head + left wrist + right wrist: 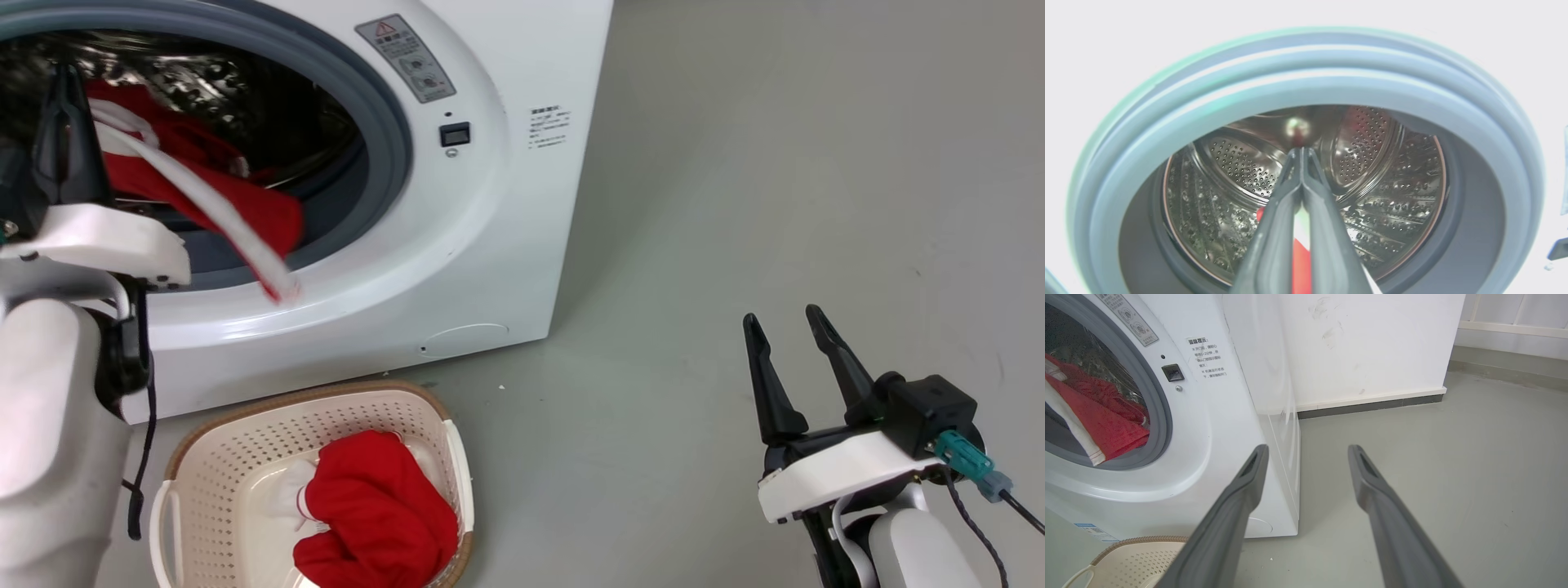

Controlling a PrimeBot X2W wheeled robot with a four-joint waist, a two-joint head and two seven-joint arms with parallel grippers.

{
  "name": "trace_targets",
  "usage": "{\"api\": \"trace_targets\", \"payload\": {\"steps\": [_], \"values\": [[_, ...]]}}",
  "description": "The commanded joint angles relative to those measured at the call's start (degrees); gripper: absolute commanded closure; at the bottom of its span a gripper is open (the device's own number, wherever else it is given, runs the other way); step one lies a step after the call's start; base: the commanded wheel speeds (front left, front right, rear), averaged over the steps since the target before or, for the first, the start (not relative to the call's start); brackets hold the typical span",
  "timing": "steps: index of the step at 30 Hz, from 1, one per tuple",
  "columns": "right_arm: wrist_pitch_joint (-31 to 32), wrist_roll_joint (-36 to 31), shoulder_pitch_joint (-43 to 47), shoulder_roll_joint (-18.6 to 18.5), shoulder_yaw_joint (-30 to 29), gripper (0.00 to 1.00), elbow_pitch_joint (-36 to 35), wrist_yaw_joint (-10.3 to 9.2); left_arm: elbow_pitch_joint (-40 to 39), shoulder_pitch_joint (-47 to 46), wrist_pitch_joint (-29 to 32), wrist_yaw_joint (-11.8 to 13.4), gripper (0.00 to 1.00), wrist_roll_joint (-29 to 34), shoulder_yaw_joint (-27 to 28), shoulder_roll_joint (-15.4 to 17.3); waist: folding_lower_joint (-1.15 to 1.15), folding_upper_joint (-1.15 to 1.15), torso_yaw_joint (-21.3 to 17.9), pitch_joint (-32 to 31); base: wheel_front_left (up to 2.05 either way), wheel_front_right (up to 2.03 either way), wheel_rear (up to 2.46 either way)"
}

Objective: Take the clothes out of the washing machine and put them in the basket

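Pincer of left arm [1301, 152] tight on clothes [245, 212] at washing machine [490, 245]

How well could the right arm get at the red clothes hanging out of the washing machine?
Probably yes. The right gripper is open over bare floor, with nothing between it and the clothes draped over the washing machine's grey ring. The left gripper, shut on them, takes the opening's left side.

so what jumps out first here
A red garment with a white stripe spills from the washing machine's open mouth at upper left, with the left gripper in that mouth, jaws shut on it. Below, a second red garment lies in the cream basket at the machine's foot, and the right gripper hangs open at lower right.
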Motion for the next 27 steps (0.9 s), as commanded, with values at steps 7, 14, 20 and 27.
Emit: {"api": "trace_targets", "payload": {"steps": [7, 14, 20, 27], "values": [[1.6, -1.2, 1.8, 0.0, -0.4, 0.0, -2.1, -0.04, -13.4, 7.1, 2.1, 3.5, 1.0, 0.4, -0.3, -0.3, 0.01, 0.0, 2.6, -1.5, 0.0, 0.0, 0.0], [2.8, -1.9, 2.7, 0.0, -0.8, 0.0, -3.5, -0.04, -27.1, 14.1, 4.4, 7.0, 1.0, 1.5, -1.1, 0.0, 0.01, 0.0, 4.5, -1.8, 0.0, 0.0, 0.0], [3.9, -2.5, 3.7, 0.0, -1.1, 0.0, -4.7, -0.04, -36.8, 20.2, 6.0, 9.9, 1.0, 2.7, -2.0, -0.1, 0.01, 0.0, 6.3, -2.0, 0.0, 0.0, 0.0], [5.0, -3.3, 3.5, 0.0, -1.3, 0.0, -6.3, -0.04, -42.1, 27.4, 7.1, 12.4, 1.0, 1.6, -3.0, -1.6, 0.01, 0.0, 8.3, -1.2, 0.0, 0.0, 0.0]]}}
